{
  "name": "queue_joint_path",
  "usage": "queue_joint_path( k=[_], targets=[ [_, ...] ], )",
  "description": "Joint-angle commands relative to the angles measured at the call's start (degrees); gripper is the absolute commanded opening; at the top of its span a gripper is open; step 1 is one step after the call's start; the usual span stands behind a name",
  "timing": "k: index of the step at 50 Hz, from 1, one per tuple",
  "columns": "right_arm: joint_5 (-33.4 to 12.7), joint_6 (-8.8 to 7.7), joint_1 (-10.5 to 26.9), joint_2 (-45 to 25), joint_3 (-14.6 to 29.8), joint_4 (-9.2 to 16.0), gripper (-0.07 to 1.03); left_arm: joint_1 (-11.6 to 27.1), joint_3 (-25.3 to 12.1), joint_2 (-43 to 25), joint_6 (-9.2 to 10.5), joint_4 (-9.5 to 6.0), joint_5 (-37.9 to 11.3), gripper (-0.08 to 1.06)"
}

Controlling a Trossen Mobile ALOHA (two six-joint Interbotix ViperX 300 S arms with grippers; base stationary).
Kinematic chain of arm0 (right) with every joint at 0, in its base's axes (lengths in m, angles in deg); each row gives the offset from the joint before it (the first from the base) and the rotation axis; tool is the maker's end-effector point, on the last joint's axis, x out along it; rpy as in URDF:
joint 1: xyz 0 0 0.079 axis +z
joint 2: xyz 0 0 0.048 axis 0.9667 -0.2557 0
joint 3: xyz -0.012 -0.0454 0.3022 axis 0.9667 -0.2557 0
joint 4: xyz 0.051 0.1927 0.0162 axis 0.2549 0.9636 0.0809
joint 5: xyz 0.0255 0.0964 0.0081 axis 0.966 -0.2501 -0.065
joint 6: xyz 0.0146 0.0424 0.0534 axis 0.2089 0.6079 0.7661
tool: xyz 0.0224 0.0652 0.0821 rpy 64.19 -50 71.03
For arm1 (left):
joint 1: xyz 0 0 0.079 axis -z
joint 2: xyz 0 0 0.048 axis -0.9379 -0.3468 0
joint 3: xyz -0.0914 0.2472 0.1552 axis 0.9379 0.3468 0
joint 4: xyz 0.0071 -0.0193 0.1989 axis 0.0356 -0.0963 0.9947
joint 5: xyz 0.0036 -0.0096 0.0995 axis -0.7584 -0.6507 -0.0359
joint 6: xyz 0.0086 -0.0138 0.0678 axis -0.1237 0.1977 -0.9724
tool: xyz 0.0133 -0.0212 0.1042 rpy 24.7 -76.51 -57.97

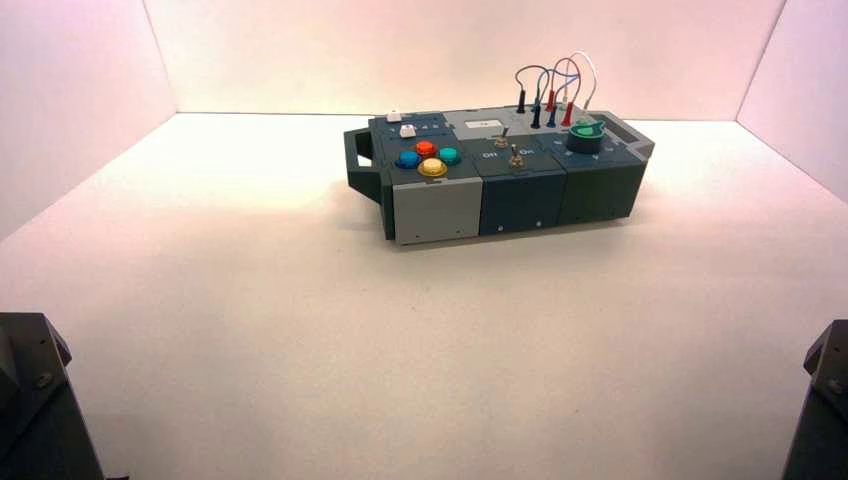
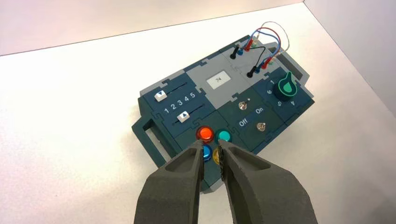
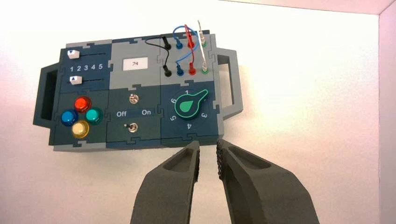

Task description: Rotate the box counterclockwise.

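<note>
The long dark teal-grey box [image 1: 520, 195] stands at the far right of middle on the white table, a handle at each end. It shows a light grey panel [image 1: 437, 205], four coloured buttons [image 1: 428, 158], two toggle switches [image 1: 510, 148], a green knob [image 1: 585, 135] and looped wires [image 1: 555, 85]. Both arms are parked at the near corners, far from the box. My left gripper [image 2: 211, 148] is open and empty, with the buttons [image 2: 204, 134] beyond its tips. My right gripper [image 3: 208, 145] is open and empty, short of the box [image 3: 135, 88] below the knob [image 3: 189, 105].
White walls close in the table on the left [image 1: 70, 90], the back [image 1: 450, 50] and the right [image 1: 800, 90]. The box's right handle [image 1: 625, 130] lies near the back wall. Arm bases sit at the near left [image 1: 30, 400] and near right [image 1: 825, 400].
</note>
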Motion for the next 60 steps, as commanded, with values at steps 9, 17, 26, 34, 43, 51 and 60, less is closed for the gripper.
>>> queue_joint_path(
  k=[9, 17, 26, 34, 43, 51, 60],
  targets=[
    [-0.1, -0.26, -0.1, 0.2, 1.0, -0.3, 0.22, -0.2, -0.8, 0.2, 0.26, -0.09, 0.5, 0.2],
    [-0.6, -0.18, 0.0, 0.1, 1.9, 0.1, 0.22, -0.2, -1.1, -0.9, 0.09, -0.09, 0.3, 0.2],
    [-1.6, -0.09, 0.1, -1.7, 3.7, 0.4, 0.11, -0.4, -2.6, -4.2, -0.09, 0.18, -1.8, 0.08],
    [-1.3, 0.09, 0.2, -4.4, 4.5, 1.1, 0.04, -0.5, -4.6, -9.1, -0.53, 0.35, -4.5, -0.02],
    [0.3, 0.97, 0.1, -8.6, 5.4, 1.1, -0.03, -1.7, -6.9, -14.3, -2.11, 0.44, -7.3, -0.03],
    [2.6, 2.11, 0.0, -12.2, 6.2, 1.1, -0.03, -2.7, -8.1, -17.9, -3.25, 0.53, -8.4, -0.03],
    [5.1, 2.29, -0.4, -16.3, 8.0, 1.0, -0.03, -3.4, -9.1, -20.3, -4.83, 0.53, -9.3, -0.03]
  ],
)
